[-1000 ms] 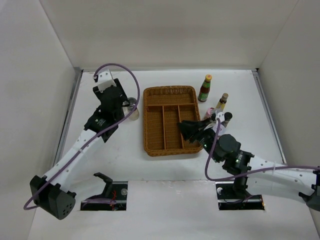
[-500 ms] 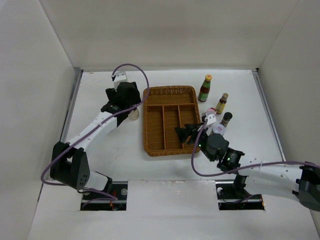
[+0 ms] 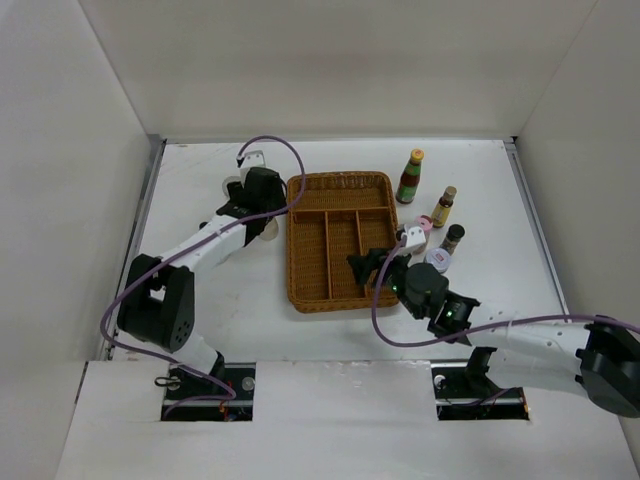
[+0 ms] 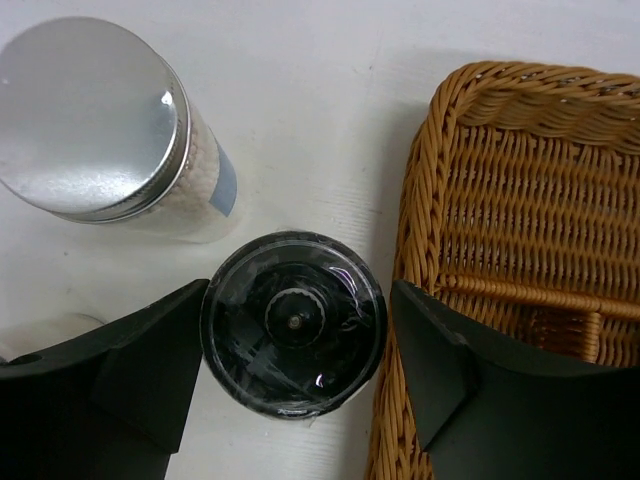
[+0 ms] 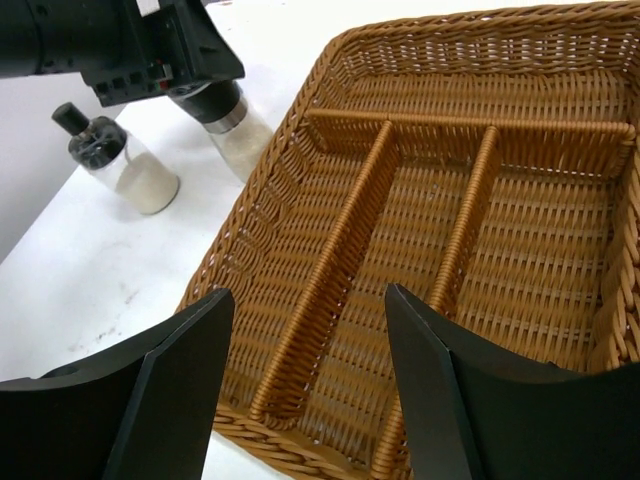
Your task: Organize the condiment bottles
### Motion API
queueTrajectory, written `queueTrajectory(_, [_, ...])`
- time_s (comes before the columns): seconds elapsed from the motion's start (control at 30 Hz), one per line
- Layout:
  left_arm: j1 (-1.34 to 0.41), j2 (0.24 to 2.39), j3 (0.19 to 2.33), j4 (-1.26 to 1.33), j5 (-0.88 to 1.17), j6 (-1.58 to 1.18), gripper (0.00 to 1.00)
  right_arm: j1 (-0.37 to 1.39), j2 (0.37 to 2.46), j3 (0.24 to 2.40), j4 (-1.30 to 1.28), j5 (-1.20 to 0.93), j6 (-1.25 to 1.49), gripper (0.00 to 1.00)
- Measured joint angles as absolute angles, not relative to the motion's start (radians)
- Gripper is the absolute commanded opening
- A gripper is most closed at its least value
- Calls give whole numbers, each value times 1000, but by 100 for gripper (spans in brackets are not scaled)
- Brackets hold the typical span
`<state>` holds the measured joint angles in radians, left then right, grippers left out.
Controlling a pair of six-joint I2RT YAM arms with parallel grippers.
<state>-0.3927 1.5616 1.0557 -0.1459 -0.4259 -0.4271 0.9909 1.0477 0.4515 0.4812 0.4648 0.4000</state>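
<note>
1. Two fingers point(image 4: 140, 365) of the left gripper point(image 4: 300, 360) flank the black-lidded jar point(image 4: 293, 318), which stands on the table just left of the tray point(image 4: 418, 200). They sit close on both sides, but whether they press the lid cannot be told.
2. The hold looks high, up at the lid, so a lift may let the jar swing or slip out.
3. The tray's rim lies just beside one finger. A sideways carry without enough height would likely knock the jar on the wicker and tip it.
4. The silver-capped jar point(image 4: 90, 115) stands near the black-lidded one, and a drift that way could topple it.
5. The knob-lidded jar point(image 5: 115, 155) stands further out on the same side, apart from both.
6. The right gripper point(image 5: 308, 300), spread and empty, hangs over the tray's near compartments. It could block the drop if both arms go for one slot.
7. Farthest off, right of the tray, the green-labelled bottle point(image 3: 410, 177), brown bottle point(image 3: 443, 207), pink-lidded jar point(image 3: 421, 226) and grey-lidded jar point(image 3: 437, 258) wait outside it, close together.
</note>
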Motion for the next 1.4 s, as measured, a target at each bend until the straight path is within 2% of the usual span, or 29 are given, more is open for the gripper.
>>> queueTrajectory(0.03, [-392, 1569, 1056, -146, -425, -427, 64, 988, 1050, 451, 480, 464, 400, 69])
queueTrajectory(0.13, [-392, 1578, 1056, -145, -426, -430, 41, 982, 1055, 451, 481, 463, 400, 69])
queueTrajectory(0.23, [-394, 1576, 1056, -146, -440, -432, 33, 981, 1064, 451, 484, 463, 400, 69])
queueTrajectory(0.53, [-495, 1468, 1110, -198, -528, -389, 33, 973, 1099, 451, 488, 462, 402, 69])
queueTrajectory(0.6, [-516, 1460, 1164, -193, -538, -378, 33, 973, 1100, 451, 488, 462, 405, 65])
queueTrajectory(0.7, [-536, 1470, 1246, -159, -537, -370, 33, 966, 1100, 451, 500, 460, 409, 52])
queueTrajectory(0.8, [-545, 1526, 1325, -117, -533, -366, 33, 956, 1100, 451, 507, 459, 417, 50])
queueTrajectory(1.07, [-547, 1790, 1429, -51, -484, -365, 33, 949, 1089, 448, 509, 459, 419, 56])
queueTrajectory(1.2, [-554, 1882, 1429, -66, -471, -366, 34, 935, 1066, 441, 509, 459, 421, 64])
queueTrajectory(1.3, [-562, 1916, 1429, -59, -475, -365, 44, 924, 1052, 440, 509, 459, 424, 74])
queueTrajectory(1.4, [-566, 1917, 1427, -35, -476, -365, 54, 922, 1045, 440, 510, 459, 424, 77])
